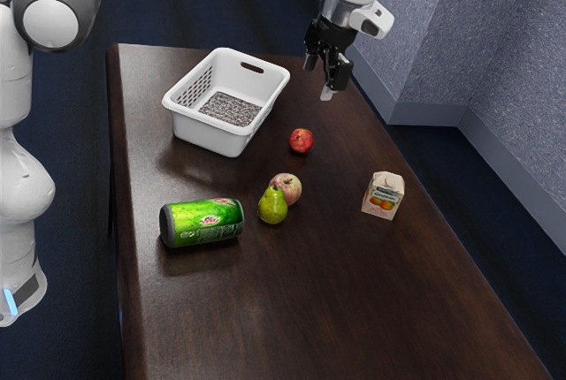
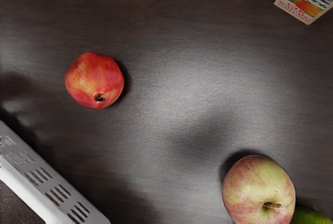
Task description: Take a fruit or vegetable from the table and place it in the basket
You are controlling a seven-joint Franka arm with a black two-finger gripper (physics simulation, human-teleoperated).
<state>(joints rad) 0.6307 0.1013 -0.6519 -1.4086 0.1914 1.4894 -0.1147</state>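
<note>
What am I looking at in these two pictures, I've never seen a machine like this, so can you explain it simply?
It's a simulated robot: one white arm with two black jaws at its end. The exterior picture is taken from the arm's side. The wrist picture comes from a camera on the arm's hand, looking down at the table.

On the table are a white basket, a red fruit near it, an apple with a pear beside it, a green can lying on its side, and a small carton.

The jaws stand apart above the table with nothing between them, so nothing is held. The basket has no fruit in it.
</note>
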